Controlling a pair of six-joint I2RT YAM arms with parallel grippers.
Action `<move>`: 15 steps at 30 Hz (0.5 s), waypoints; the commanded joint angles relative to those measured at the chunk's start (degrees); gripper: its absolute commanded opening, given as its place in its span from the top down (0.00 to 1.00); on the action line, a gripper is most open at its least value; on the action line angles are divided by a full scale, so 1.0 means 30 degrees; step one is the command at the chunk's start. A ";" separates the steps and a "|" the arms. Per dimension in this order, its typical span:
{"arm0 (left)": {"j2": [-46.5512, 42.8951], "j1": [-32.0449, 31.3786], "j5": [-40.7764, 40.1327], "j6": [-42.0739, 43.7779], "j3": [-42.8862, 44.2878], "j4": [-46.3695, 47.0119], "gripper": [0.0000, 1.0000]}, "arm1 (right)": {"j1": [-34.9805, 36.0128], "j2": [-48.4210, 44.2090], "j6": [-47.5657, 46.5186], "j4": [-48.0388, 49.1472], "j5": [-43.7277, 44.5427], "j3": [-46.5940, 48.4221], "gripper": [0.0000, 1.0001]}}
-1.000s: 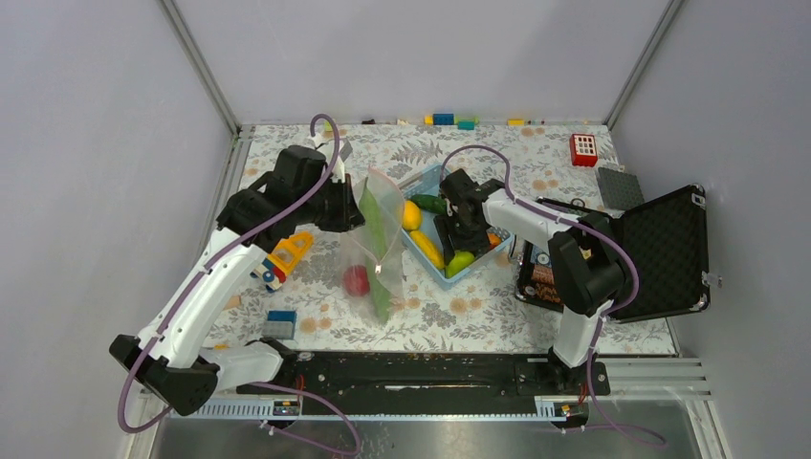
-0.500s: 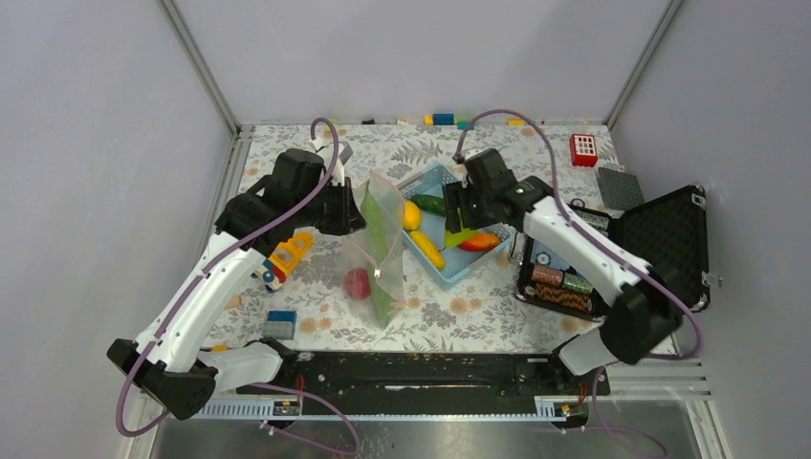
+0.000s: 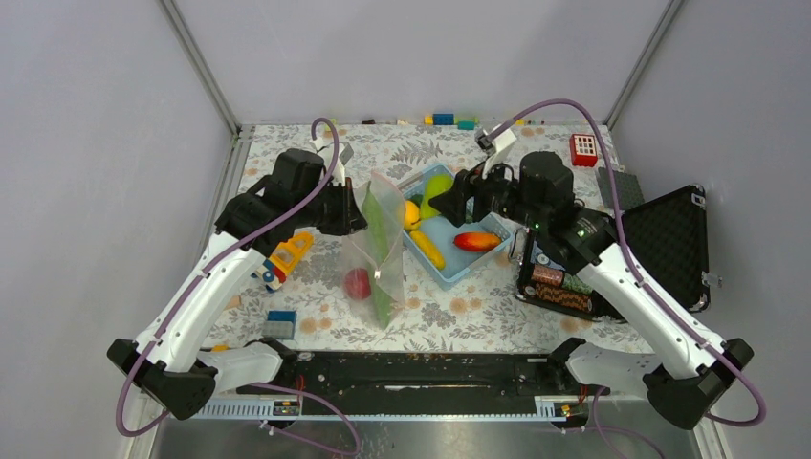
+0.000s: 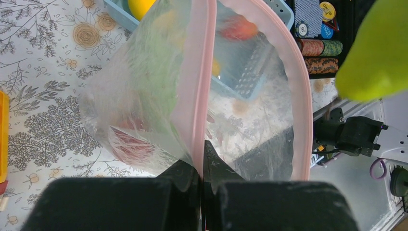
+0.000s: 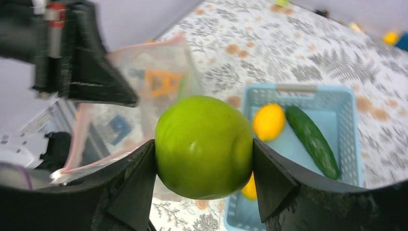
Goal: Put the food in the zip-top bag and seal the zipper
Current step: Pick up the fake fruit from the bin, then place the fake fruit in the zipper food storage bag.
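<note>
The right arm has lifted out of the light blue mesh basket (image 3: 475, 270), where its end effector was down among the fruit a second ago. It now reaches left, bent at the elbow, with the right end effector (image 5: 204, 161) above the basket's far-left corner and near the zip-top bag (image 3: 375, 251). Its fingers are spread wide and grasp a round green fruit (image 5: 204, 144) by its sides. The left arm has not shifted. It slopes up from its base and holds the left end effector (image 4: 201, 167) clenched on the near lip of the pink zipper (image 4: 201, 82), so the bag hangs upright over the counter (image 3: 316, 167) with its mouth gaping.

Only the left wrist view shows the pinch and the far lip bowing away, with the green fruit in its upper right corner. Only the right wrist view shows the cucumber (image 5: 312, 140) in the basket beside the lemon (image 5: 269, 121); from above the held fruit covers most of it.

A long green pod (image 3: 379, 234) and a red apple (image 3: 357, 283) seem to be inside the bag, though the crinkled film makes that uncertain. The banana (image 3: 427, 250) and a red-orange fruit (image 3: 475, 241) lie in the basket.
</note>
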 commanded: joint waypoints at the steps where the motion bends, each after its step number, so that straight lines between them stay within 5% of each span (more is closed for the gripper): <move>1: -0.0515 0.0089 0.0864 0.0004 -0.0033 0.1061 1.00 | 0.2148 0.0397 -0.2546 0.1599 -0.0794 0.1523 0.66; 15: -0.0356 0.0092 0.1258 -0.0082 0.0002 0.1062 1.00 | 0.5295 0.4408 -0.9054 0.0970 0.0990 0.4892 0.65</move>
